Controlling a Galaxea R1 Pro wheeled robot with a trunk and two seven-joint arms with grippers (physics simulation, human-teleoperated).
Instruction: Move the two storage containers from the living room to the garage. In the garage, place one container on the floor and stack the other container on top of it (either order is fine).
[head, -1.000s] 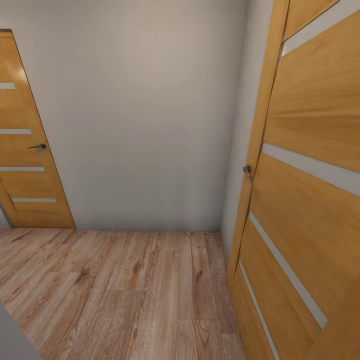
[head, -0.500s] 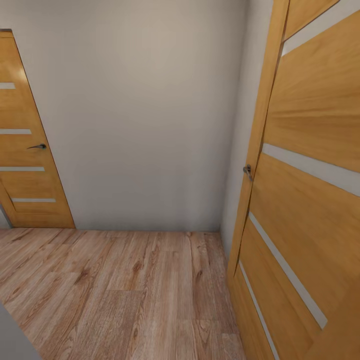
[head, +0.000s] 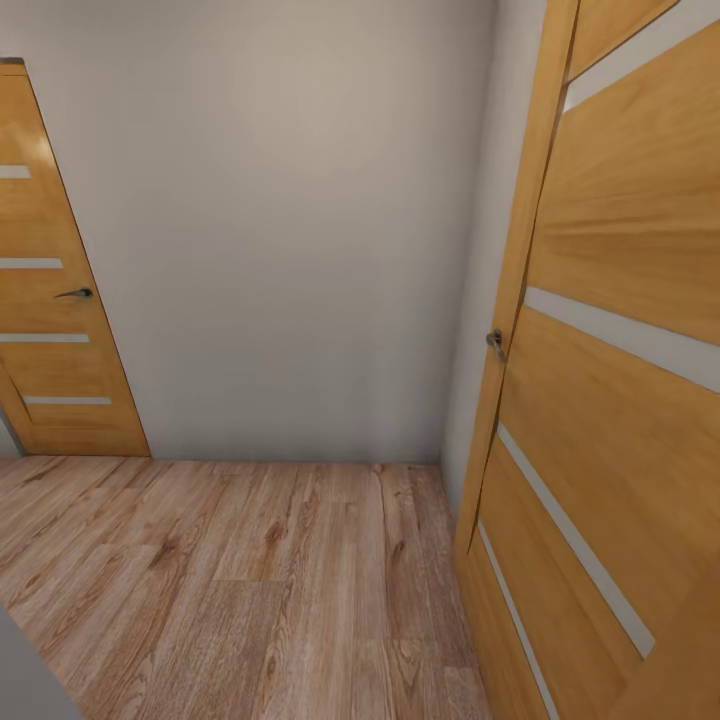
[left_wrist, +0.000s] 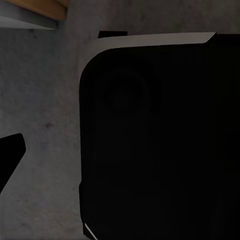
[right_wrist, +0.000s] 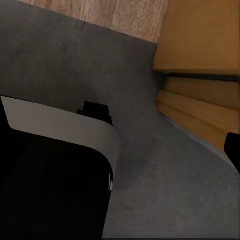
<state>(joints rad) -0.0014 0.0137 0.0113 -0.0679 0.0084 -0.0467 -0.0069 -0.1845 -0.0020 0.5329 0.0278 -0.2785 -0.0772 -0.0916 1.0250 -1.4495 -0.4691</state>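
The two storage containers are out of view. Under both wrist cameras lies the rough dark grey concrete floor (left_wrist: 45, 110) (right_wrist: 175, 180). One black fingertip (left_wrist: 9, 157) of my left gripper pokes in at the picture's edge, with nothing on it. One black fingertip (right_wrist: 233, 150) of my right gripper shows the same way. The frames do not show how far either pair of fingers stands apart. Ahead in the head view lies light wood plank flooring (head: 250, 580).
My black base with its white rim (left_wrist: 160, 140) (right_wrist: 55, 130) stands on the concrete. An open honey-wood door (head: 620, 360) with a metal handle (head: 495, 342) is very near on the right. A second door (head: 50, 300) stands shut at left. A plain white wall (head: 290, 230) faces me.
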